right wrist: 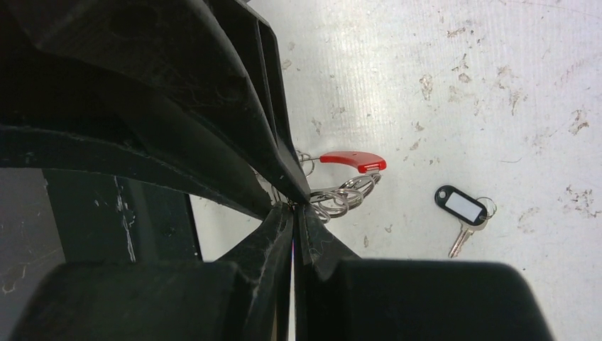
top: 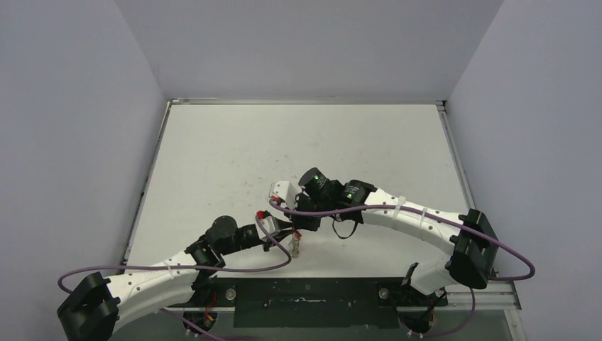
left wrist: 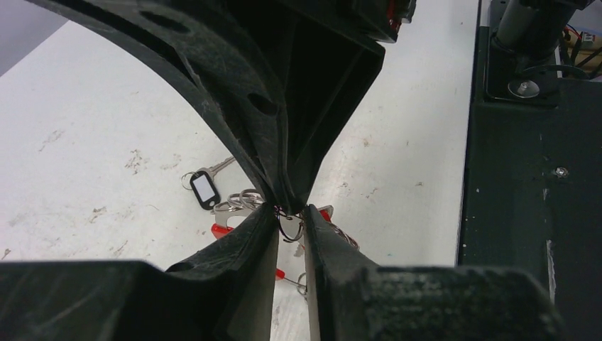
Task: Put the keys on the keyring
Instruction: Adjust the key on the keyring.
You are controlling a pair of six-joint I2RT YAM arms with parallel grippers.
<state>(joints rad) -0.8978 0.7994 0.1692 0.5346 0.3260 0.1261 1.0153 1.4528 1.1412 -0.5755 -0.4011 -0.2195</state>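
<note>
Nearest the bases, at six o'clock in the overhead view, both arms are reaching inward and meeting just short of the table's (top: 298, 135) middle.

The left gripper (left wrist: 289, 213) is standing with a narrow gap. Thin dark wire is lying in that gap, but I cannot tell whether the pads are actually pressing it. The right gripper (right wrist: 293, 211) is meeting it tip to tip from twelve o'clock in the left wrist view. Its jaws are nearly together and appear to be pinching the keyring (right wrist: 341, 195) at its wire.

The keyring is hanging and spreading just beyond both sets of tips. Its silver loops are fanning toward two o'clock from the right gripper, with the red sleeve (right wrist: 351, 160) arching just above them.

Farther out, the loose key (right wrist: 465, 208) is lying flat on the table, clear of the keyring and untouched. It is at three o'clock in the right wrist view and at ten o'clock from the left tips in the left wrist view. Its dark tag has a white window, and its shaft is pointing away from the keyring.

By my reading, the step in hand is steadying and parting the keyring between the two grippers, and the key is not yet being threaded. The next move is likely calling for one gripper to hold the wire firmly while the other frees itself to fetch the key, and a wire this thin is apt to slip.
</note>
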